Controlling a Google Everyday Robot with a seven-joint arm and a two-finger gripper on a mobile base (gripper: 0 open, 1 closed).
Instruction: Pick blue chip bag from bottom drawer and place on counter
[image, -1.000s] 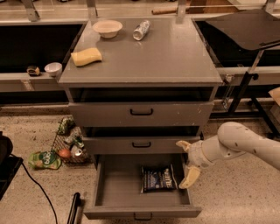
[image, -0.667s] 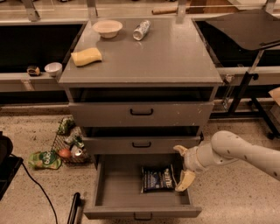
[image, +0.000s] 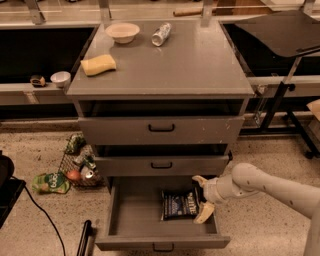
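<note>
The bottom drawer (image: 135, 217) is pulled open at the foot of the grey cabinet. The blue chip bag (image: 177, 204) lies flat on its floor toward the right side. My gripper (image: 201, 198) reaches in from the right on a white arm. It is open, with one finger behind the bag's right edge and the other in front of it. The fingertips (image: 204, 214) are down inside the drawer at the bag's right end. The counter (image: 185, 65) is the cabinet's flat grey top.
On the counter are a white bowl (image: 122, 32), a silver can (image: 161, 34) on its side and a yellow sponge (image: 98, 65). The two upper drawers are shut. A wire basket (image: 77, 162) and a green packet (image: 50, 182) lie on the floor left of the cabinet.
My gripper has moved left and down into the drawer, from beside the bag to astride its right end. The bag has not moved.
</note>
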